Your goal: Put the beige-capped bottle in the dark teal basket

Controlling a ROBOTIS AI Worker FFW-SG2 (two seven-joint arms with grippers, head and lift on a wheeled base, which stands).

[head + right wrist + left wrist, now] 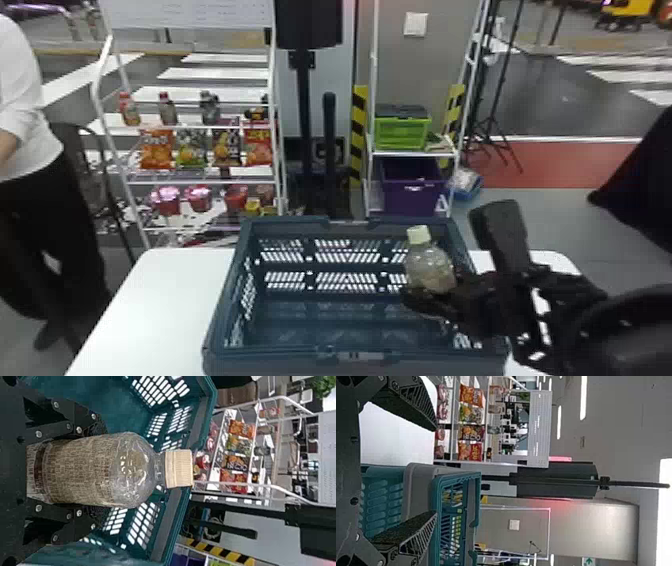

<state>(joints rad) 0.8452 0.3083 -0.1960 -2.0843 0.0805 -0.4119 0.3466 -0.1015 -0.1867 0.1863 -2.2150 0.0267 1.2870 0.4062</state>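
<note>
Over the right part of the dark teal basket [220,320], my right gripper [425,300] is shut on the beige-capped bottle [430,265]. The bottle stands nearly upright, cap up, and its lower part is hidden behind the fingers. In the right wrist view the bottle [95,471] lies between the fingers of the right gripper [95,473], with the basket [107,399] around it. In the left wrist view my left gripper [435,471] stands open with nothing between its fingers, beside the basket [379,502].
The basket stands on a white table [150,300]. Behind it are a rack [200,180] of drinks, snack bags and cups, and a shelf with a green crate [402,132] and a purple bin [412,192]. A person stands at the far left.
</note>
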